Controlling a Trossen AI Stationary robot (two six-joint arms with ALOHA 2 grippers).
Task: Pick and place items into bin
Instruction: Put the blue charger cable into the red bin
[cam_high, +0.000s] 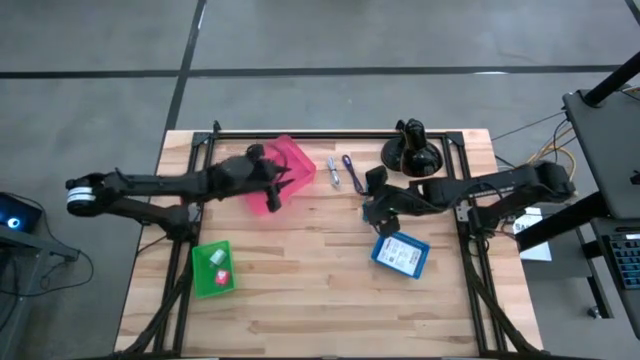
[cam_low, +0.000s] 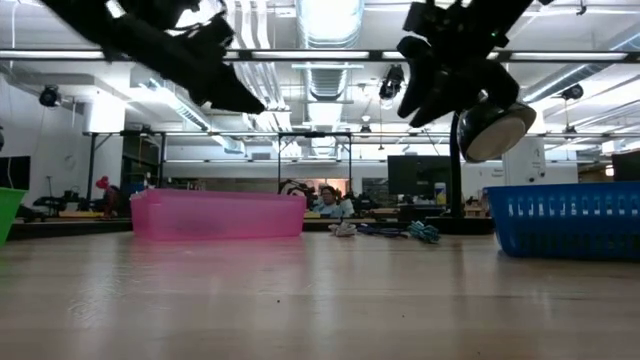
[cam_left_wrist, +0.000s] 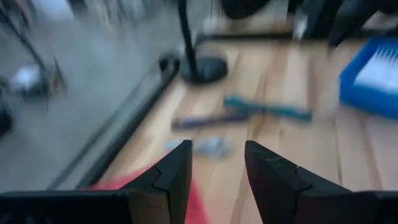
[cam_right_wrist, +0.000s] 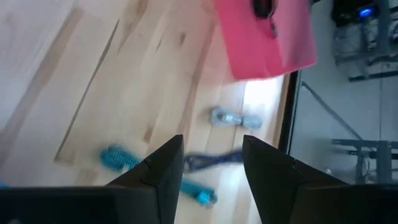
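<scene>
Three loose items lie on the wooden table between my grippers: a teal bundled cable, a purple bundled cable and a small white-grey piece (cam_left_wrist: 208, 147). In the high view they show as the pale piece (cam_high: 334, 173) and the purple cable (cam_high: 348, 166), right of the pink bin (cam_high: 290, 165). My left gripper (cam_high: 280, 186) hangs open above the pink bin's right part, facing the items. My right gripper (cam_high: 372, 200) hovers open just right of the items, slanting down toward them (cam_right_wrist: 212, 140). Neither has anything between its fingers.
A blue bin (cam_high: 400, 253) stands near my right gripper, toward the near edge. A green bin (cam_high: 213, 268) with small red and white pieces stands near left. The black desk lamp sits at the far edge. Bare wood lies in the middle and near side.
</scene>
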